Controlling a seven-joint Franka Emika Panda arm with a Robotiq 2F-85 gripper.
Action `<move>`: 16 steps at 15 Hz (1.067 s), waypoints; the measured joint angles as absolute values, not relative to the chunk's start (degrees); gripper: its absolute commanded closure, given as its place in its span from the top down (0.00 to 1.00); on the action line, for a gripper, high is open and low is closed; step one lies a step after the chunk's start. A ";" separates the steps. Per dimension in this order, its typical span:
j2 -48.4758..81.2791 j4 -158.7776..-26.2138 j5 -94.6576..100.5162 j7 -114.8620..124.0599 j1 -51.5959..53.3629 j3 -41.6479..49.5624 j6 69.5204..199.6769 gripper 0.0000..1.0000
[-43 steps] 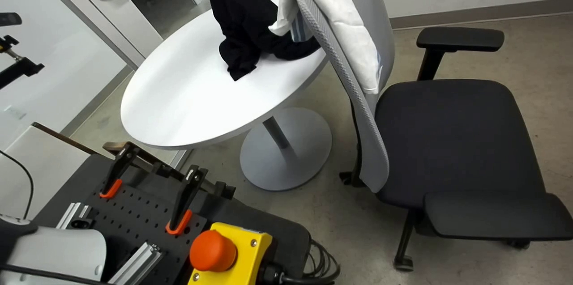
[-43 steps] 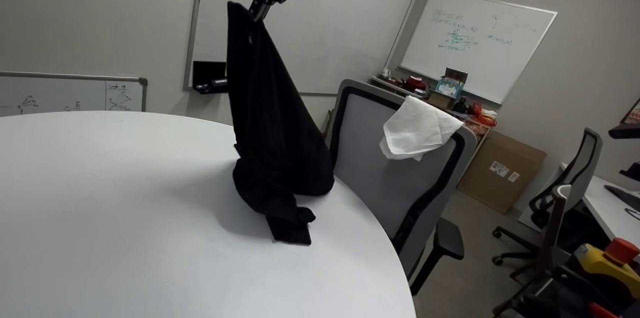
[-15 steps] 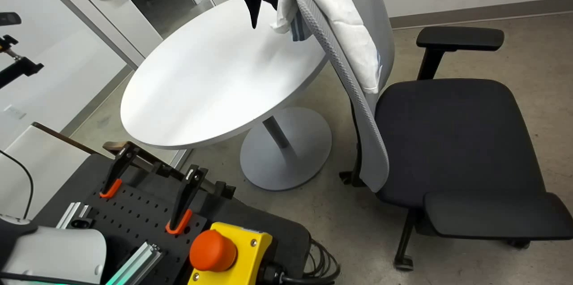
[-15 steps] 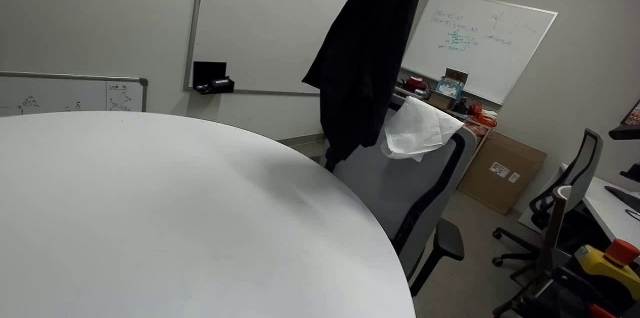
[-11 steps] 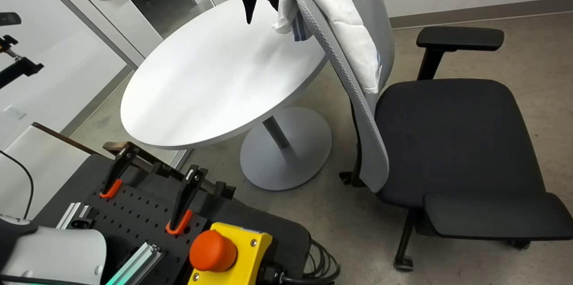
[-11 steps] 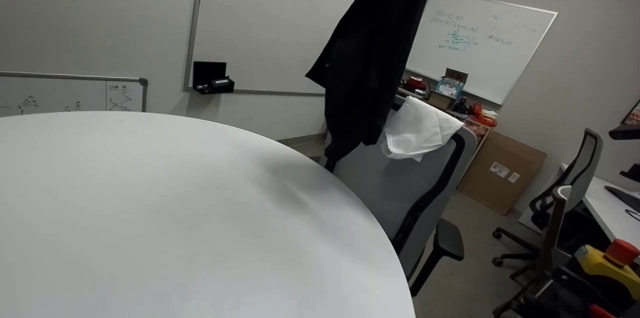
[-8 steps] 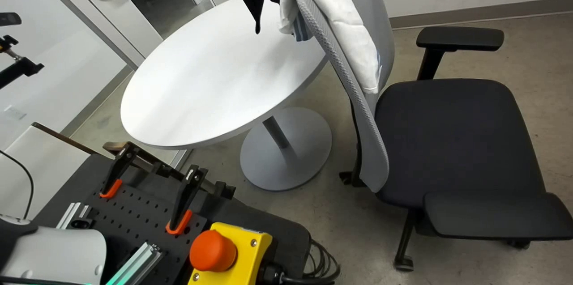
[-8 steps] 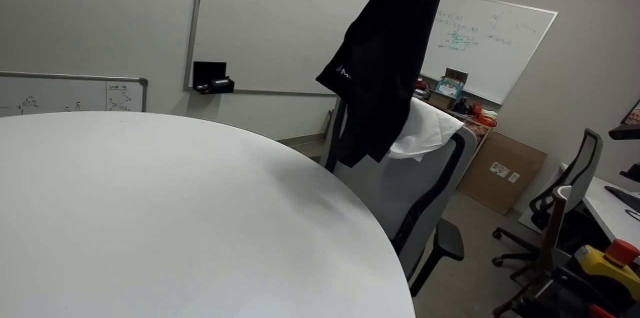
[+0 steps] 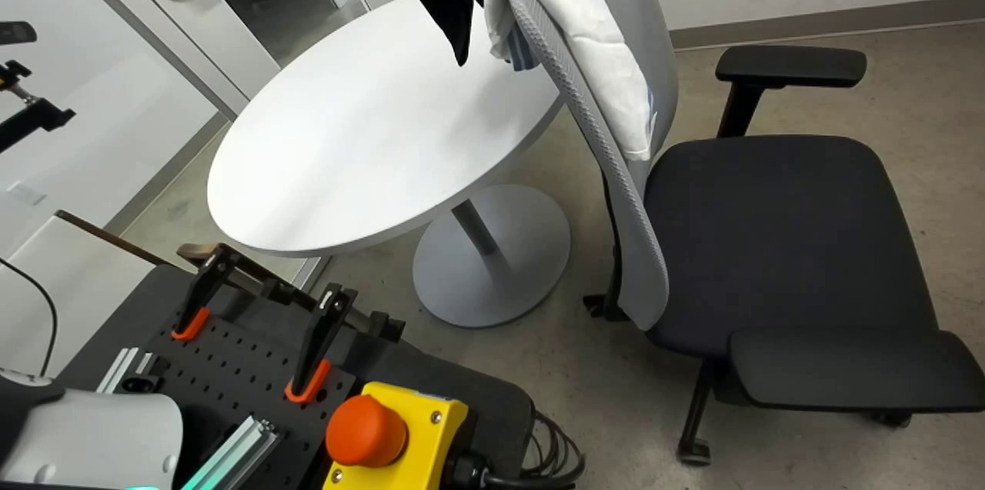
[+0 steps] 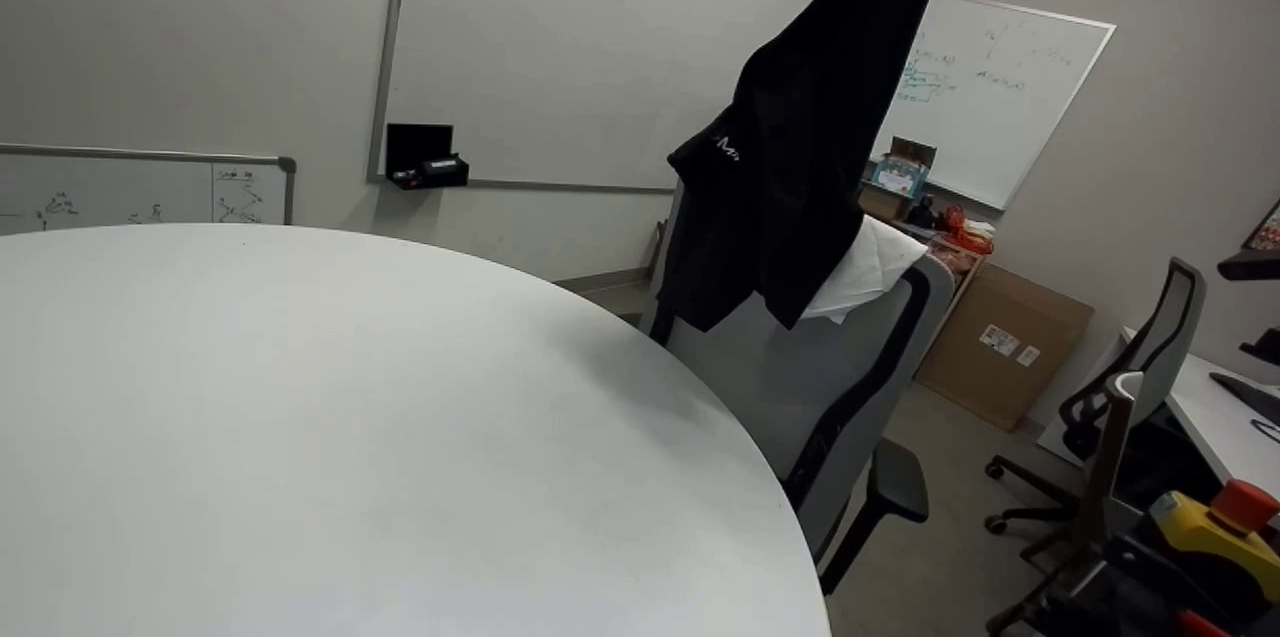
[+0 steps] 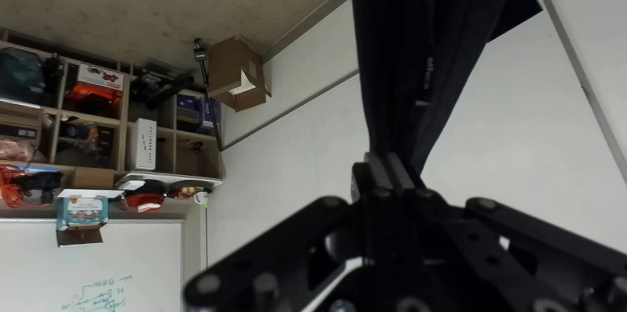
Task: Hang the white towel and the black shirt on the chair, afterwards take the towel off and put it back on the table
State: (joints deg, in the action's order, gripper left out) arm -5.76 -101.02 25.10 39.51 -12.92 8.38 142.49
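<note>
The gripper (image 11: pixel 389 169) pinches the black shirt (image 10: pixel 800 147), which hangs near the chair (image 9: pixel 769 244), perhaps touching the draped towel (image 9: pixel 596 51).

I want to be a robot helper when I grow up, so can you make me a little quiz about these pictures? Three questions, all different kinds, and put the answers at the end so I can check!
1. True or false: the white towel hangs on the chair, over its back.

2. Pick one. What is the pincer holding?
A) the white towel
B) the chair
C) the black shirt

3. Fill the gap: the round button sits on a ____ box.

Key
1. True; part of it drapes down each side.
2. C; the cloth is pinched between its closed tips.
3. yellow
</note>
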 measured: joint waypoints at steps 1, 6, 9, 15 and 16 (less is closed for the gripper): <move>-5.75 -101.51 24.67 39.51 -13.51 8.96 142.47 0.00; -4.70 -104.66 23.96 39.51 -16.13 11.61 141.91 0.00; -2.31 -106.26 22.27 39.52 -17.20 13.32 141.71 0.00; 2.89 -107.47 18.77 39.54 -19.04 17.59 140.82 0.33; 3.55 -107.47 18.58 39.58 -19.15 18.13 140.39 0.40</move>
